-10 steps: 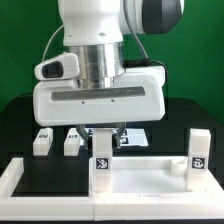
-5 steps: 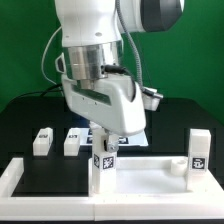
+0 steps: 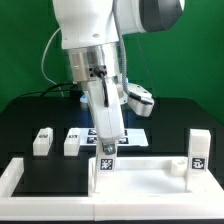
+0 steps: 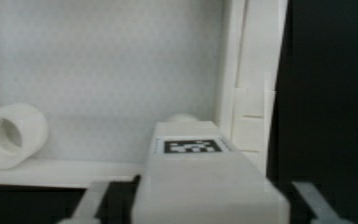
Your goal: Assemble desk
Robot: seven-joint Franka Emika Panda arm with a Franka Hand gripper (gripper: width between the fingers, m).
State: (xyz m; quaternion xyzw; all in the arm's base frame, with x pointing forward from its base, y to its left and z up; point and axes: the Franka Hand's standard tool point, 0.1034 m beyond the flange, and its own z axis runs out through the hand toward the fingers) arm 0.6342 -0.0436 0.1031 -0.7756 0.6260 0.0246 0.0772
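The desk's flat white top panel (image 3: 150, 168) lies at the front of the black mat. One white tagged leg (image 3: 103, 168) stands on its corner towards the exterior view's left, and a second leg (image 3: 199, 150) stands on the corner towards the right. Two more legs (image 3: 41, 140) (image 3: 72, 142) lie loose on the mat. My gripper (image 3: 108, 148) is turned edge-on right over the standing leg. In the wrist view the leg (image 4: 197, 170) sits between my fingers (image 4: 98, 200), with a dark gap on each side. The panel (image 4: 105, 90) lies beneath.
A white rail (image 3: 15, 178) frames the mat's front and sides. The marker board (image 3: 135, 135) lies behind the gripper. A white round part (image 4: 7, 135) shows at the panel's edge in the wrist view. The black mat (image 4: 327, 90) runs beside the panel.
My gripper has rotated about its vertical axis, from broadside to edge-on, while staying over the standing leg. The other legs and the panel have not moved.
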